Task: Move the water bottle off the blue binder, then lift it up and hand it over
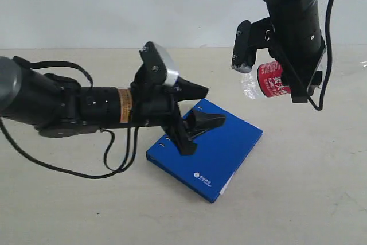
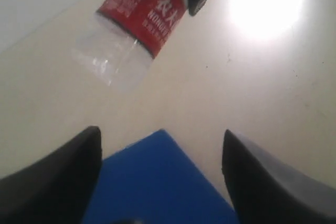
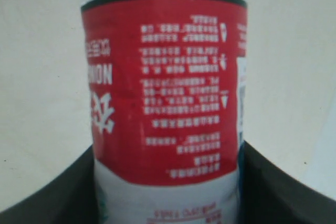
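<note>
The water bottle (image 1: 269,80) hangs in the air at the upper right, lying sideways with its clear bottom end pointing left. My right gripper (image 1: 288,86) is shut on its red label; the cap is out of view. In the right wrist view the bottle (image 3: 163,93) fills the space between the dark fingers (image 3: 273,187). The blue binder (image 1: 229,144) lies flat on the table with nothing on it. My left gripper (image 1: 213,105) hovers open over the binder's far corner, nothing between its fingers. The left wrist view shows the binder corner (image 2: 157,182) below and the bottle (image 2: 139,19) ahead.
The beige table (image 1: 86,210) runs back to a white wall. Black cables (image 1: 117,159) loop under the left arm. The right arm's camera housing (image 1: 242,47) sits just left of the bottle. A bright glare spot (image 2: 265,11) lies on the table.
</note>
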Available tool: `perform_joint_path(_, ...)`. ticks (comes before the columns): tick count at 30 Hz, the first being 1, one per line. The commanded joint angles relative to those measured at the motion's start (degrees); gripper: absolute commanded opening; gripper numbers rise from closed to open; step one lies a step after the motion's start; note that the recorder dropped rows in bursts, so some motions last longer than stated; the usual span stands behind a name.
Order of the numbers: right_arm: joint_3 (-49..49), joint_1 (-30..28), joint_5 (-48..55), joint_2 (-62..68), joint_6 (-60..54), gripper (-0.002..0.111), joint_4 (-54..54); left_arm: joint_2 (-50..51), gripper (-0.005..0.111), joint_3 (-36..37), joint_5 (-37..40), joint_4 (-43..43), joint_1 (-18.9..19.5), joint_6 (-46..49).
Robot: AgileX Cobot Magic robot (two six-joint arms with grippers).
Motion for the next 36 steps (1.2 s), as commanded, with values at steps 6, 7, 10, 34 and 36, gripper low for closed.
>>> perform_joint_path(6, -0.4, -0.2, 0.3, -0.4, -2.7, 0.0, 2.4, 6.0, 0.064, -10.4, 10.5, -4.0, -6.7, 7.1)
perform_joint_path(7, -0.4, -0.2, 0.3, -0.4, -2.7, 0.0, 2.6, 6.0, 0.066, -10.5, 9.6, -6.1, -6.7, 10.1)
perform_joint_path(10, -0.4, -0.2, 0.3, -0.4, -3.2, 0.0, 3.6, 6.1, 0.073, -10.5, 5.4, -12.0, -6.7, 20.5)
perform_joint_path(34, -0.4, -0.2, 0.3, -0.5, -5.1, 0.0, 9.0, 15.0, 0.075, -21.3, 3.2, -15.2, -8.8, 31.0)
perform_joint_path(36, -0.4, -0.2, 0.3, -0.5, -5.1, 0.0, 9.0, 15.7, 0.075, -22.3, 6.3, -16.5, -9.5, 30.5)
